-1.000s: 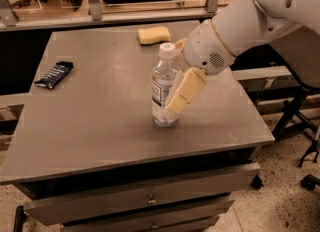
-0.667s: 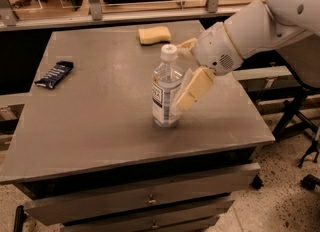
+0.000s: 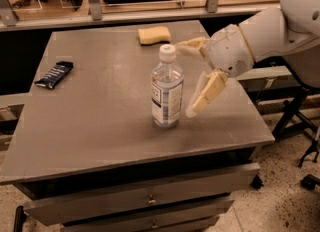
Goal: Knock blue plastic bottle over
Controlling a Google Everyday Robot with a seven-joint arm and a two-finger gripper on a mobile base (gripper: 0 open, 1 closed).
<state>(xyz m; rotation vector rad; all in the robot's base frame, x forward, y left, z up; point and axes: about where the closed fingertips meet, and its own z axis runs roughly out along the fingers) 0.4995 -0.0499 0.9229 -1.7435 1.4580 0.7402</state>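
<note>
The blue plastic bottle (image 3: 167,90) is a small clear water bottle with a white cap and a white-and-blue label. It stands upright near the middle of the grey table (image 3: 100,121). My gripper (image 3: 185,80) is just to the right of the bottle, a small gap away, with its jaws spread wide. One tan finger (image 3: 189,47) reaches toward the cap level. The other tan finger (image 3: 206,94) hangs down beside the bottle's label. Nothing is held.
A dark blue snack wrapper (image 3: 54,74) lies near the table's left edge. A yellow sponge (image 3: 154,35) lies at the table's far side. Drawers sit under the tabletop. A railing runs behind the table and dark stand legs (image 3: 306,141) are on the floor to the right.
My gripper has drawn back to the right, from touching the bottle's side to a small gap away. The bottle still stands upright in the same spot.
</note>
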